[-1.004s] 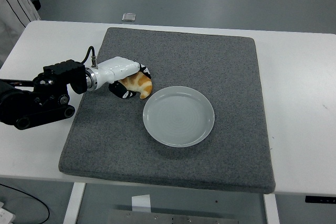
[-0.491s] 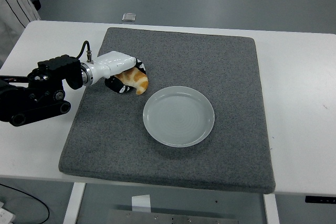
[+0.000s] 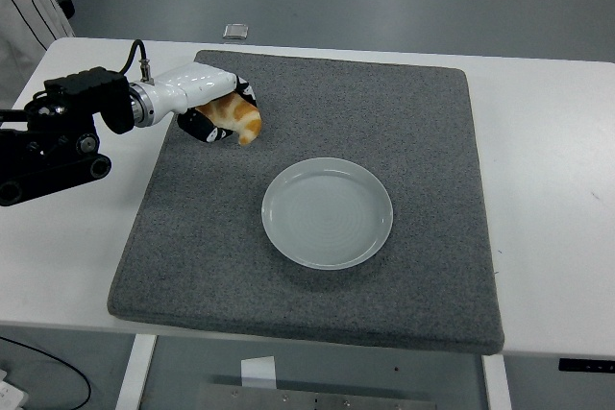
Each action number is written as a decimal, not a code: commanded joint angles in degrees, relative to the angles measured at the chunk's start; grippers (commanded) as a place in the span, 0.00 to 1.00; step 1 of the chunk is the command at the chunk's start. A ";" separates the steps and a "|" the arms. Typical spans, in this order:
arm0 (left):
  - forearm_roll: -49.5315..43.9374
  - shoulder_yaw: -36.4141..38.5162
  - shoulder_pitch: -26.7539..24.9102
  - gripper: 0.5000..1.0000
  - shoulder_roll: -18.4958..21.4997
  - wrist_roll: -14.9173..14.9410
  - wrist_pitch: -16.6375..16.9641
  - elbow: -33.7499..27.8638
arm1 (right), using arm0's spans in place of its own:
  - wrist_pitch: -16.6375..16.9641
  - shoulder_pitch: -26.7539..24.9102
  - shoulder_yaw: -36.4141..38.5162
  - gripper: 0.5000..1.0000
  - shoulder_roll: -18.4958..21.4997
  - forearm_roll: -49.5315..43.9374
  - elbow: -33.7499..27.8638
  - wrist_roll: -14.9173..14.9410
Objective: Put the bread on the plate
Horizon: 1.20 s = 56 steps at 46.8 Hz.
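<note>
Bread (image 3: 238, 117) within curled left-hand fingers (image 3: 205, 128) above grey mat (image 3: 404, 112) on white table (image 3: 538, 132), plate (image 3: 328, 212) apart.

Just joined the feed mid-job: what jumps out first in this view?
The left hand at the grey mat's far left, closed around a golden piece of bread. Next, the pale plate lying bare at the mat's centre, apart from the hand and nearer the table's front edge.

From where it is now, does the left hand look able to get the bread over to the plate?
Probably yes: the left hand grips the bread, and only bare grey mat lies between it and the empty plate.
</note>
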 commanded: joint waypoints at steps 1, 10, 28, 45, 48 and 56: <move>-0.28 -2.85 -0.30 0.00 0.73 -0.03 -1.78 -1.09 | 0.00 0.00 0.00 0.86 0.00 0.03 0.00 0.00; -5.38 -8.40 -2.94 0.00 1.17 0.06 -8.73 -1.27 | 0.00 0.00 0.00 0.86 0.00 0.03 0.00 0.01; -9.34 -10.60 -10.67 0.00 0.91 -0.47 -17.87 -1.36 | 0.00 0.00 0.00 0.86 0.00 0.03 0.00 0.01; -9.16 -10.60 -12.52 0.00 -1.55 -0.56 -21.48 -4.61 | 0.00 0.00 0.00 0.86 0.00 0.03 0.00 0.01; -9.07 -10.60 -12.87 0.00 -2.17 -0.56 -21.91 -4.96 | 0.00 0.00 0.00 0.86 0.00 -0.06 0.00 0.01; -8.72 -10.60 -13.40 0.00 -3.22 -0.56 -23.14 -6.72 | 0.00 0.00 0.00 0.86 0.00 0.03 0.00 0.01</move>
